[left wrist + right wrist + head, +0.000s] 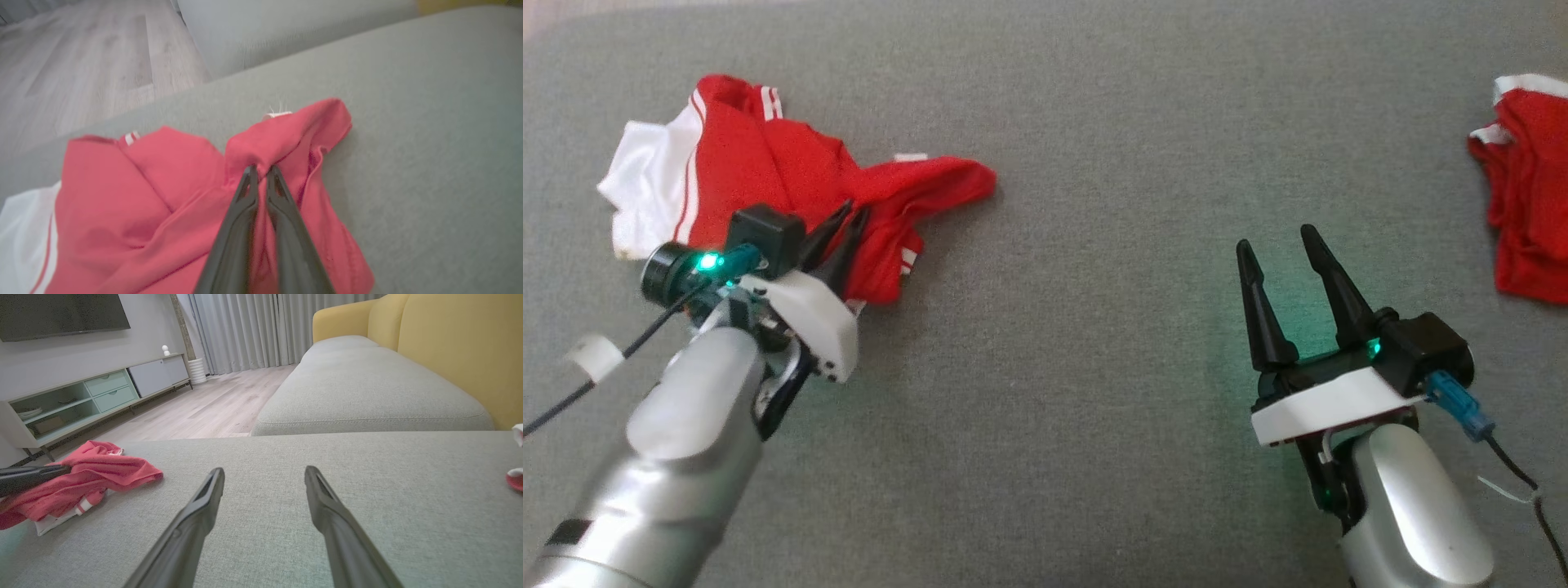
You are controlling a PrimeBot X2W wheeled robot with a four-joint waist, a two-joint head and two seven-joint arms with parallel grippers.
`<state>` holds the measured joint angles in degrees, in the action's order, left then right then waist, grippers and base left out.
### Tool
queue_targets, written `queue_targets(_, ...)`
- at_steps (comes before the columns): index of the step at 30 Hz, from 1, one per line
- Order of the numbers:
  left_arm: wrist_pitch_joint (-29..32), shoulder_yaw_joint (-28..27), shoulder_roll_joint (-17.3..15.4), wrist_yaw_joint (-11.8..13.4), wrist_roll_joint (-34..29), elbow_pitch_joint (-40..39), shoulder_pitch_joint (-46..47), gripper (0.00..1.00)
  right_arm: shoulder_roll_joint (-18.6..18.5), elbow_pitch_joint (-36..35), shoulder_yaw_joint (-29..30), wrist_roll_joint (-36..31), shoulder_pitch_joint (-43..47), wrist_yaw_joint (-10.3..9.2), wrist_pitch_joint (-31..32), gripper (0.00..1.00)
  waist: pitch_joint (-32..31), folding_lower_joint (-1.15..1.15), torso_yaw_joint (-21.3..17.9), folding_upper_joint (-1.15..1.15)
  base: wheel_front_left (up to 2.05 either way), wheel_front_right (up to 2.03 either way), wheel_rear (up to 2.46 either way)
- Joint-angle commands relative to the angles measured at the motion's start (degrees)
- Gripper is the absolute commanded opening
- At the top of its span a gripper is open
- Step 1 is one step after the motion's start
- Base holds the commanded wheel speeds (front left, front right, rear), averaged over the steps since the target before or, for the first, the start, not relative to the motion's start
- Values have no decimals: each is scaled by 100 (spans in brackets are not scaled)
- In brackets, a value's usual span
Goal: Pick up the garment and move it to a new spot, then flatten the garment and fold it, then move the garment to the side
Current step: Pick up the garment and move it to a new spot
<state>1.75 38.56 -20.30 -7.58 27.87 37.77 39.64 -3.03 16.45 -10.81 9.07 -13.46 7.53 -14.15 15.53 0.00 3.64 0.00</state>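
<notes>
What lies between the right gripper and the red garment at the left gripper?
Only bare grey cushion, seen in the head view, separates the right gripper from the garment.

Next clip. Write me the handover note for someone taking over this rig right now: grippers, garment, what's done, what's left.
Left gripper: shut, pinching a red fold of the garment.
Right gripper: open, empty, over the bare grey cushion.
Things: the garment lies crumpled on the cushion at the robot's left. A second red garment lies at the far right edge.
Done: grip taken.
Left: lift and move it, flatten, fold, set aside.
</notes>
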Motion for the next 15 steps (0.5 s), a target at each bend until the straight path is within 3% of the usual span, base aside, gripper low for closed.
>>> queue_targets(1, -157, -235, -126, 10, 43, -216, 351, 0, 15, -148, -113, 42, -103, -4, -60, 100, -84, 0, -35, 0, 0, 0, 0)
queue_targets(7, -724, -155, 328, 88, -5, -717, 446, 0, 15, -110, -115, 86, -93, -4, -71, 100, -299, 0, -214, 0, 0, 0, 0)
queue_targets(15, -692, 200, 1036, 286, -134, -1195, 586, 0, 15, -137, -154, 237, -177, -4, -81, 100, -307, 0, -726, 0, 0, 0, 0)
